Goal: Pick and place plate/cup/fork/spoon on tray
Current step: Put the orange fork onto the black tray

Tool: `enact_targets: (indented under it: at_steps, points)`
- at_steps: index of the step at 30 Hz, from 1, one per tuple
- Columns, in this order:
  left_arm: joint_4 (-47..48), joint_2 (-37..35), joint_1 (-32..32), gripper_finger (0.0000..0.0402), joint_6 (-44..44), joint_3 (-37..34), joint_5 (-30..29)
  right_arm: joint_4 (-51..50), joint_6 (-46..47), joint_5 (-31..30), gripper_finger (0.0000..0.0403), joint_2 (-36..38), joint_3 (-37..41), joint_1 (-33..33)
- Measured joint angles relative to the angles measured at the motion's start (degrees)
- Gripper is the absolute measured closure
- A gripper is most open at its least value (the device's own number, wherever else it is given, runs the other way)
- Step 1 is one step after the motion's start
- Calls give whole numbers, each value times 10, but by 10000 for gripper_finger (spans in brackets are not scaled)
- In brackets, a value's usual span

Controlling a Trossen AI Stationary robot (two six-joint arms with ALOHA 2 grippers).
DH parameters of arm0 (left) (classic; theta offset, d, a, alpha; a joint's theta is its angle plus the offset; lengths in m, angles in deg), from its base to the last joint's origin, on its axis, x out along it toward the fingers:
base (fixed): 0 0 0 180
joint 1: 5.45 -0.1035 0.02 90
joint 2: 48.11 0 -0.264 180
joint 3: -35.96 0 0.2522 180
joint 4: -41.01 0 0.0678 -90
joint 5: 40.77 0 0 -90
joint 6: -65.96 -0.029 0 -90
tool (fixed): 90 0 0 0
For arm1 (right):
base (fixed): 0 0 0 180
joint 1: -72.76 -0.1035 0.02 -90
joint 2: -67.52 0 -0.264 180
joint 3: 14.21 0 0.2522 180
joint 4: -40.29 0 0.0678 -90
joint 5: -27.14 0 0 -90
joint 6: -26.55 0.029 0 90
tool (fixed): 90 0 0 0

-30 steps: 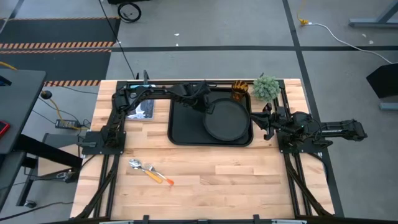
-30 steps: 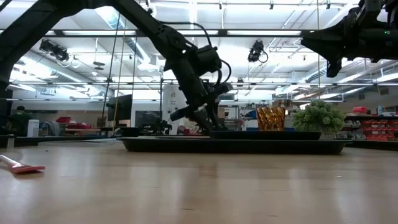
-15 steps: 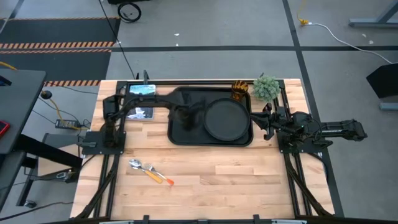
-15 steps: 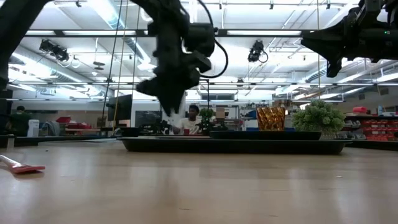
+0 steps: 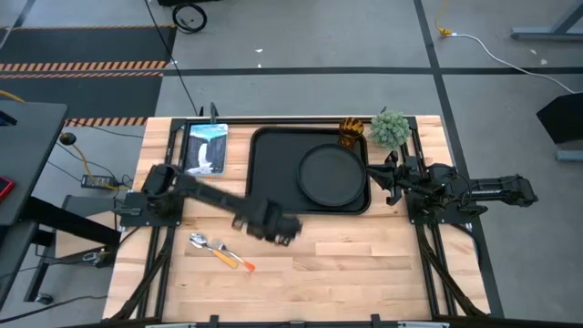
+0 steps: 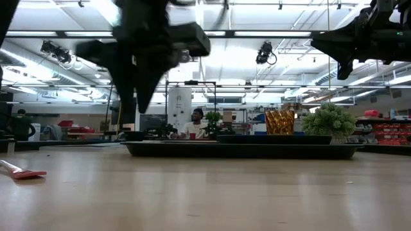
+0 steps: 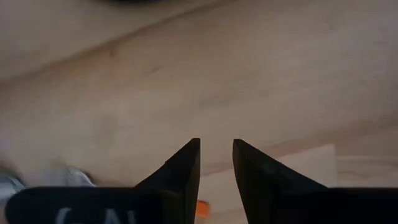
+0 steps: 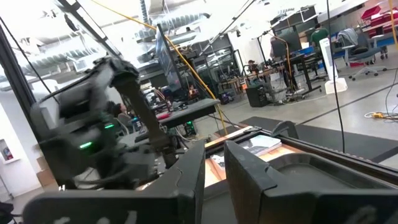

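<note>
Wooden tabletop (image 5: 364,255) is carrying the whole setup, with an open workshop showing behind it in the low view. Task status: the plate (image 5: 332,175) is lying flat inside the tray (image 5: 264,173), on its right half, so that item appears done. The cup (image 5: 352,132) is standing just inside the tray's far right corner, beside a green plant ball (image 5: 390,128); whether it is touching the rim cannot be told. The fork (image 5: 235,259) and the spoon (image 5: 202,241) are lying together on the bare wood near the front left, well apart from the tray. Two items are judged outstanding.

The left gripper (image 5: 281,230) is hanging over the wood between tray and cutlery, fingers slightly parted with nothing between them. The right gripper (image 5: 390,180) is waiting beside the tray's right edge, fingers narrowly parted, carrying nothing.

Both utensils are showing silver heads and orange handles.
</note>
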Motion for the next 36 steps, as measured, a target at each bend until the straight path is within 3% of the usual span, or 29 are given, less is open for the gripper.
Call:
enact_targets:
  at_steps: [5, 12, 17, 23, 31, 36]
  points:
    - [16, 0, 75, 315, 192, -17, -86, 0, 0, 0, 334, 0, 0, 0]
    - [34, -21, 148, 360, 375, -67, -74, 0, 0, 0, 334, 0, 0, 0]
    - [26, -25, 172, 370, 420, -68, -52, 0, 0, 0, 334, 0, 0, 0]
    - [22, -16, 159, 317, 421, -68, -52, 0, 0, 0, 334, 0, 0, 0]
    - [42, -7, 154, 218, 433, -68, 9, 0, 0, 0, 334, 0, 0, 0]
    - [39, 1, 154, 195, 434, -68, 10, 0, 0, 0, 334, 0, 0, 0]
